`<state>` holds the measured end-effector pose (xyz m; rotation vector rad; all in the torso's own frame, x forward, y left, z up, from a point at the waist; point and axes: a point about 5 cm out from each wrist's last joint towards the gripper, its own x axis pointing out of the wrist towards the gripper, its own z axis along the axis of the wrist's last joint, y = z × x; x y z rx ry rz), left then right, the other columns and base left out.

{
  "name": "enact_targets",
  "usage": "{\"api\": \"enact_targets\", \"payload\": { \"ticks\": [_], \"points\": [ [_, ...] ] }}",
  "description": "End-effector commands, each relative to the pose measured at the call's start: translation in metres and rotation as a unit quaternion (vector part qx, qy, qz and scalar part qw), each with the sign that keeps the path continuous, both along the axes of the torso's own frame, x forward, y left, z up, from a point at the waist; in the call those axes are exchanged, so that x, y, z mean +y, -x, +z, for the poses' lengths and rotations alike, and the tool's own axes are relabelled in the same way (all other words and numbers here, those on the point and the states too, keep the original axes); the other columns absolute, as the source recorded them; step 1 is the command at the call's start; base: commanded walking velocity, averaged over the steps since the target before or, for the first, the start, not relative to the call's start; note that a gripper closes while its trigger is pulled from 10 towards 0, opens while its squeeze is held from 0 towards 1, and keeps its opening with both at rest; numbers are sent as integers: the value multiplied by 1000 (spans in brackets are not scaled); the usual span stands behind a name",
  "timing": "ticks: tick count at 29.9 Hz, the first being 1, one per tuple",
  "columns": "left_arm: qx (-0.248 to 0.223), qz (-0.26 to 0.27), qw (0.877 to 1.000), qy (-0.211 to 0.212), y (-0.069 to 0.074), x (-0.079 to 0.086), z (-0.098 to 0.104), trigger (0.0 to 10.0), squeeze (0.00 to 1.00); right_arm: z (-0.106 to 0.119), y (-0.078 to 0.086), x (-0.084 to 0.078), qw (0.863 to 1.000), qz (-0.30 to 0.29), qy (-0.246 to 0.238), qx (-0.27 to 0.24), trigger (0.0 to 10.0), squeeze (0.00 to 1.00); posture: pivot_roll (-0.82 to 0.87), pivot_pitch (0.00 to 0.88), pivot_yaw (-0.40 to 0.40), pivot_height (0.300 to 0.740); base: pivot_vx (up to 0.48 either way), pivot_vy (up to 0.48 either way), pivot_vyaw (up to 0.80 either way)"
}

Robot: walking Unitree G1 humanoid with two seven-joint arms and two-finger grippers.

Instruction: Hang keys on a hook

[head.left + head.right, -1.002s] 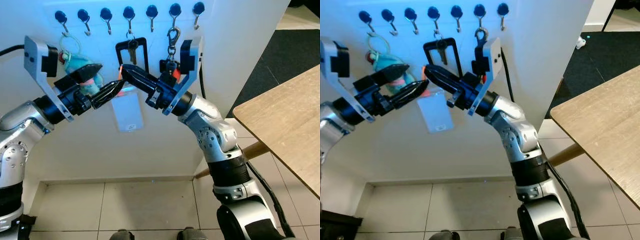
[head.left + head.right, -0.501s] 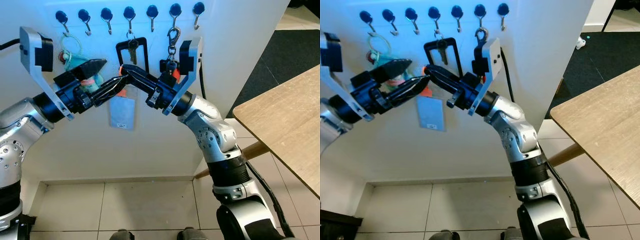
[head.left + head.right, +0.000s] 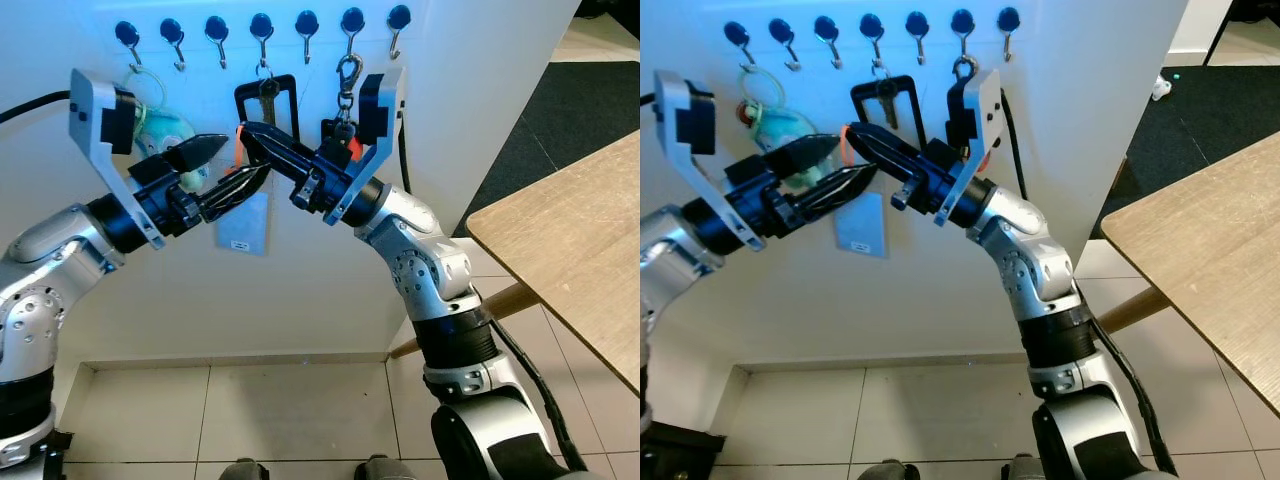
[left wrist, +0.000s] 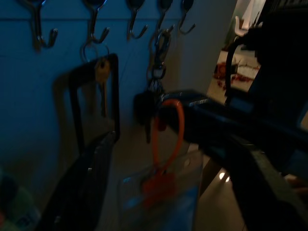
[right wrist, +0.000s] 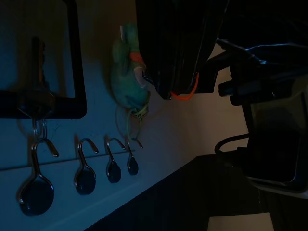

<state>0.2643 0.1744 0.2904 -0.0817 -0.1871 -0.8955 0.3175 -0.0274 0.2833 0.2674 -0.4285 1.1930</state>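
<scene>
Hooks [image 3: 262, 26] run in a row along the top of the wall, and both arms meet just below them. The right gripper [image 3: 247, 133] is clenched on an orange loop [image 4: 168, 126], from which a clear card sleeve [image 3: 244, 222] hangs free, below the black frame [image 3: 265, 103] that shares the fourth hook with a key. The left gripper [image 3: 238, 180] reaches in from the other side, its two fingers spread apart, the lower one just beside the loop and the sleeve's top edge; it grasps nothing that I can see. Further along the hooks hang a green toy [image 3: 165, 130] on a ring, at the left, and a clip bunch [image 3: 345, 85] at the right.

By my guess the sleeve is light and limp, so it will swing and twist on any quick move. The loop looks soft and thin, likely to slip or fold between hard fingers. Best hold seems the loop itself, pinched low near the sleeve, leaving its upper arc open to pass over a hook.
</scene>
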Motion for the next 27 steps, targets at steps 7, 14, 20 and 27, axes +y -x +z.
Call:
{"api": "enact_targets", "payload": {
  "ticks": [7,14,20,27],
  "points": [
    [0,-7,1000,-8,2,-4,-1,0,0,4,2,6,1000,13,-1,-11,10000,0,-33,110,61,740,0,0,0],
    [1,2,1000,-22,1,-3,-3,0,0,5,2,7,1000,13,-3,-10,10000,0,-33,114,63,740,0,0,0],
    [0,7,1000,-29,-1,-4,-4,0,0,6,3,6,1000,17,-9,-8,10000,0,-33,115,64,740,0,0,0],
    [-7,11,999,-37,-2,-4,-3,0,0,7,5,5,1000,25,-15,-6,10000,0,-33,116,65,740,0,0,0]
  ]
}}
